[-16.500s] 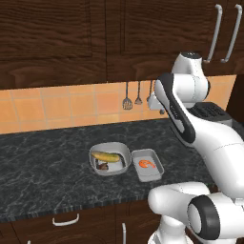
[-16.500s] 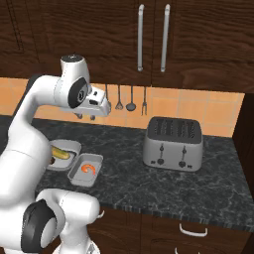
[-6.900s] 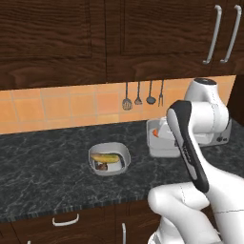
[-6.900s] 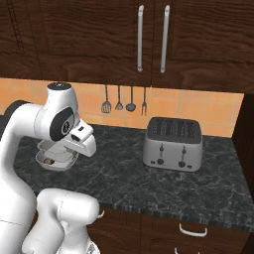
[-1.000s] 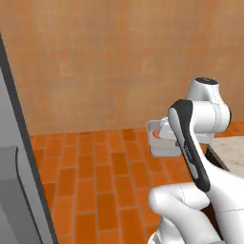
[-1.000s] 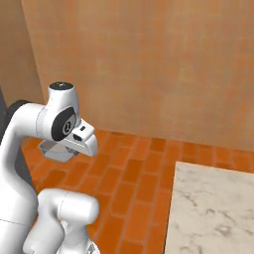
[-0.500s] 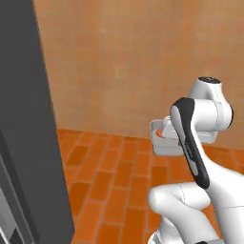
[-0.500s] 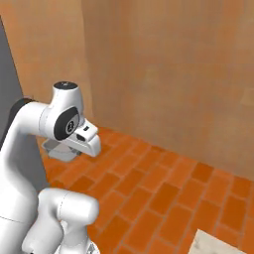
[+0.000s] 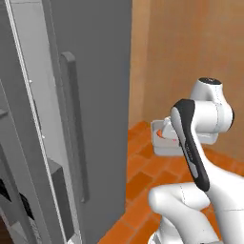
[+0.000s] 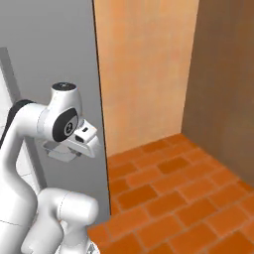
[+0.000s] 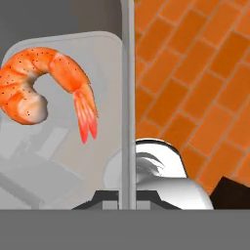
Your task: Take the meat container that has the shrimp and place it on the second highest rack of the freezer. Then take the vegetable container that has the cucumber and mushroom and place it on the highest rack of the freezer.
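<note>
The meat container [image 9: 164, 143] hung in the air beside the freezer [image 9: 90, 95], carried at the end of the white arm, out past the appliance's front corner and above the orange brick floor [image 10: 168, 198]. From the left base camera the small grey tray showed just to the left of the arm's dark-edged forearm, with a spot of orange-red, the shrimp [image 9: 161, 135], lying in it. From the right base camera the tray [image 10: 59, 151] sat low under the wrist, close against the grey side of the freezer [image 10: 49, 49].

In the hand camera the shrimp [image 11: 44, 83] lay curled on the tray's grey floor [image 11: 105, 63], its tail fan pointing down toward the fingers. The tray's flared rim ran as a pale upright strip from the top of that picture down to the spot where the fingers [image 11: 124, 195] rose, so the rim appeared pinched between them; the tips themselves showed on either side of it. The tray spread to the left of that strip, the brick floor to its right.

The freezer's long vertical handle [image 9: 76, 128] stood well left of the tray.
</note>
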